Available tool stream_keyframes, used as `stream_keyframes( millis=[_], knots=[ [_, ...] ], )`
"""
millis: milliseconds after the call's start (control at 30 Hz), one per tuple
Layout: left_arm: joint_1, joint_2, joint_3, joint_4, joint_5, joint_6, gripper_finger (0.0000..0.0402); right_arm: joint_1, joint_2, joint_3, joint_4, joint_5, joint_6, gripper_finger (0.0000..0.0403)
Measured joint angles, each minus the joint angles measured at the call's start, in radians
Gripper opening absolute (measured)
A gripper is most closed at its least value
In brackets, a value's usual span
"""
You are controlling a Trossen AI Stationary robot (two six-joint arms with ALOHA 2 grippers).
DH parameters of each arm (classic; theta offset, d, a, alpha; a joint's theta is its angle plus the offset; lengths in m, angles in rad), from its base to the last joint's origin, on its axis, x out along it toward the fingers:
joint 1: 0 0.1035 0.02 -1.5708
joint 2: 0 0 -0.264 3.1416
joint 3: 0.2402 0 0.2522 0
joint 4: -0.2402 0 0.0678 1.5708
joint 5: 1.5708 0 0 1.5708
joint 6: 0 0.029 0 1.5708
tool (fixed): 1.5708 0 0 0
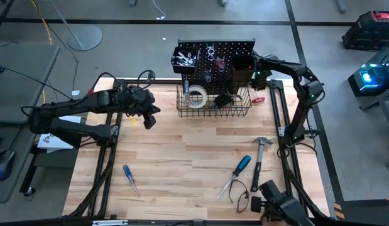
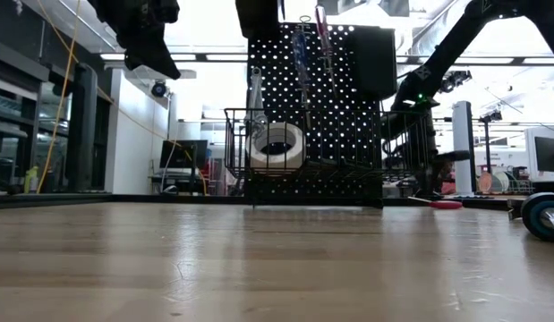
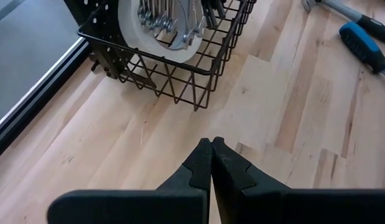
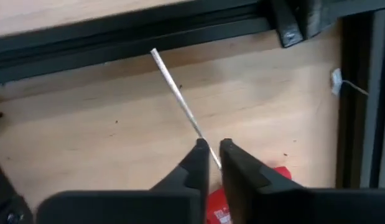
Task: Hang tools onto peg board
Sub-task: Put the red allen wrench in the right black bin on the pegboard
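Bare table [image 1: 181, 163] before basket [image 1: 214, 105]; hammer [image 1: 259, 160], blue screwdriver [image 1: 237, 173] near front-right. Left gripper [image 1: 150, 117] shut, empty, left of basket. Right gripper [image 4: 211, 152] right of peg board [image 1: 216, 63], fingers slightly parted around red screwdriver [image 4: 180, 106] shaft.

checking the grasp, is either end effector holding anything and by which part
Left end effector: shut, empty. Right end effector: slightly parted around the red-handled screwdriver at its shaft near the handle.

Bright backlight from ceiling strips and windows silhouettes the peg board [image 2: 317, 116] in the low view; the near tabletop [image 2: 277, 268] blurs softly.
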Motion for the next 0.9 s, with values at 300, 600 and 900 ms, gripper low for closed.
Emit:
stream_keyframes(
  millis=[300, 600, 900],
  knots=[
    [0.038, 0.0, 0.0, 0.001, 0.001, 0.001, 0.0, 0.0, 0.0, 0.0, 0.022, -0.008, -0.031, 0.0163],
    [0.061, 0.0, 0.0, 0.001, 0.0, 0.001, 0.0, 0.0, 0.002, -0.067, 0.03, 0.005, 0.016, 0.0172],
    [0.083, 0.0, -0.001, 0.004, 0.0, 0.027, 0.0, 0.007, 0.011, -0.066, 0.068, 0.022, 0.025, 0.0112]
  ],
)
